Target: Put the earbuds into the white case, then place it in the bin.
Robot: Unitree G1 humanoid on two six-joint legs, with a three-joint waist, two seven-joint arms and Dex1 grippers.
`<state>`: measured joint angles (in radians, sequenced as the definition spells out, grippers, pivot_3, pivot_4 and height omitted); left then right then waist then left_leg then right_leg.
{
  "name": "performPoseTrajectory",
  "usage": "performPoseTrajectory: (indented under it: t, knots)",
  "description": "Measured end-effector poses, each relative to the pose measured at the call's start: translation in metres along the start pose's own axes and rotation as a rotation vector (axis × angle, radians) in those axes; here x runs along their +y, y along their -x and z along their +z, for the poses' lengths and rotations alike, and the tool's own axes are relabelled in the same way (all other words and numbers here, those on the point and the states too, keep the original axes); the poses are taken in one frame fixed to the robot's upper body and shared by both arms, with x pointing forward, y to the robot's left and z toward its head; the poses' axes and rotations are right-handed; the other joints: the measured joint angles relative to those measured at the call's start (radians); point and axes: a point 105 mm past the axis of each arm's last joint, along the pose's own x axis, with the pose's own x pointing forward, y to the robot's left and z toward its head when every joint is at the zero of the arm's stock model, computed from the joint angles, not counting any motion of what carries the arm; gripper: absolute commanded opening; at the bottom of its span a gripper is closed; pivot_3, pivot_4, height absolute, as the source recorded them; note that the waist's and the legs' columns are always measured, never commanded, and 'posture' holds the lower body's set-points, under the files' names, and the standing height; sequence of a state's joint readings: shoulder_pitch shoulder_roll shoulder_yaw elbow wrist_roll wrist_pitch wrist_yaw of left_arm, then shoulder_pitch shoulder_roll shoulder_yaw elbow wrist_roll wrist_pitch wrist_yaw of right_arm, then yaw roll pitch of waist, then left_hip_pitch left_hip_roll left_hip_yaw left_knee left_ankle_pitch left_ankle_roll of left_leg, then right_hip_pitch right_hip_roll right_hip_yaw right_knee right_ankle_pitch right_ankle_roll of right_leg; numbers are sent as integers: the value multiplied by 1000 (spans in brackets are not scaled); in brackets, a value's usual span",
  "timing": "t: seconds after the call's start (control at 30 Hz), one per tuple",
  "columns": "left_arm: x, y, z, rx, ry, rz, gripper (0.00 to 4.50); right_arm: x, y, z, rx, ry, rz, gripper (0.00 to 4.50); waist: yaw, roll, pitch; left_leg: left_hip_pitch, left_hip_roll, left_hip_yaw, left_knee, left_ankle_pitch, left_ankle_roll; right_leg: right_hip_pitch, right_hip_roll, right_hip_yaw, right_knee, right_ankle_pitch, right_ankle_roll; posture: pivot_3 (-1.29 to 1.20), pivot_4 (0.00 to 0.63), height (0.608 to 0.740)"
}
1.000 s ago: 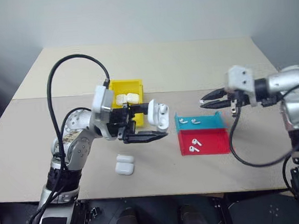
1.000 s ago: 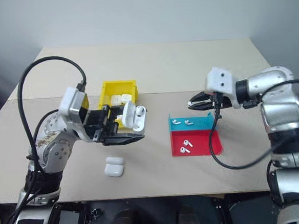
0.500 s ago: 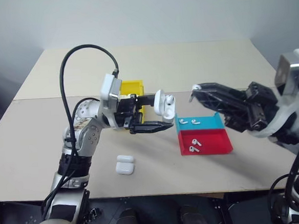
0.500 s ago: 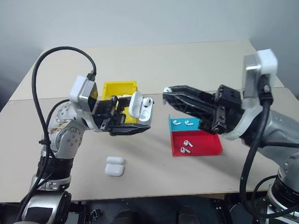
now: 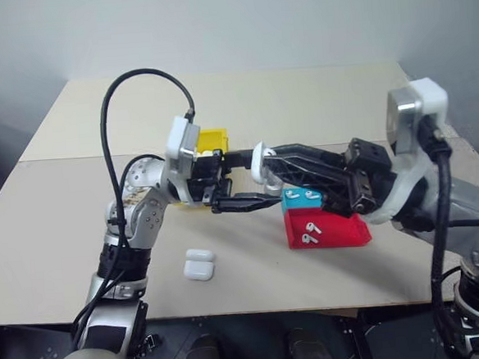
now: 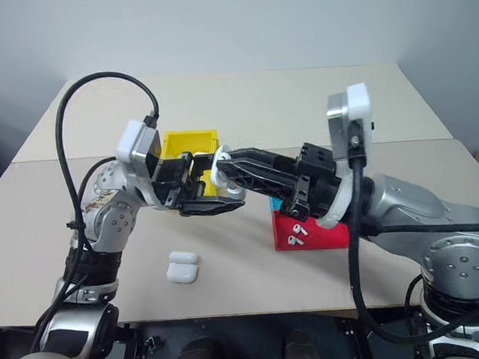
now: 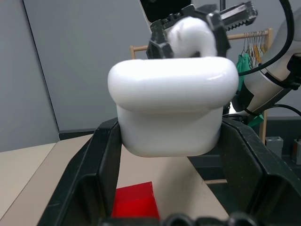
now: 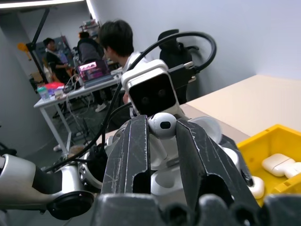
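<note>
The earbud (image 8: 161, 124) sits pinched between my right gripper's (image 8: 162, 141) fingertips, bulb end out, held in the air right at the mouth of the case (image 7: 172, 109). My left gripper (image 5: 238, 182) grips that case by its two sides, above the table (image 5: 316, 100) between the bin (image 5: 212, 139) and the red-and-blue tray (image 5: 346, 231), lid flipped open toward my right arm. To seat the bud well I judge I should bring its stem in line with one of the case's wells before pushing, and come in slowly, since the two arms meet in mid-air and a sideways nudge could twist the case in my left grip. I should keep the left hand steady and let only the right one travel. I would let go only once the bud has dropped home. More buds (image 5: 311, 233) lie in the tray, another case (image 5: 199, 264) rests on the table nearer me, and the bin already holds some white cases (image 8: 278, 164).
</note>
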<state>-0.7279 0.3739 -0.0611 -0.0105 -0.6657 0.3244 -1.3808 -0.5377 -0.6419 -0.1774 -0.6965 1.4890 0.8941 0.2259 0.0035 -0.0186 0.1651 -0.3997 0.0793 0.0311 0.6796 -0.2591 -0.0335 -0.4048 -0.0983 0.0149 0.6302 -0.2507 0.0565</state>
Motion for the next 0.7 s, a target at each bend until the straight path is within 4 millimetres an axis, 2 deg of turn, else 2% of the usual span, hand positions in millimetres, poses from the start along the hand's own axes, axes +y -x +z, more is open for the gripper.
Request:
performPoseTrajectory:
  t: [0.17, 0.37, 0.53, 0.7]
  knots:
    - [-2, 3, -2, 8, 3, 23, 2782, 0, -2, -2, 13, 7, 0, 625, 1, 0, 0, 0, 0, 0, 0, 0, 0, 0, 0, 0, 0, 0, 0, 0, 150, 740]
    - [-2, 3, -2, 15, -6, 30, 2782, 1, 22, 6, -7, -1, 12, 625, 9, 0, 0, -2, 0, -1, 0, 0, 0, 0, 0, -1, -1, 0, 0, 0, 150, 740]
    - [-3, 2, -2, 15, -5, 27, 2782, 3, 23, 11, -29, 21, 14, 625, 1, 0, 0, 0, 0, -1, 0, 0, 0, 0, 0, -1, 0, 0, 0, 0, 150, 740]
    - [-2, 3, -2, 16, -4, 28, 2782, 5, 23, 7, -18, 12, 14, 625, 5, 0, 0, -1, 0, -1, 0, 0, 1, 0, 0, -1, -1, 0, 0, 0, 150, 740]
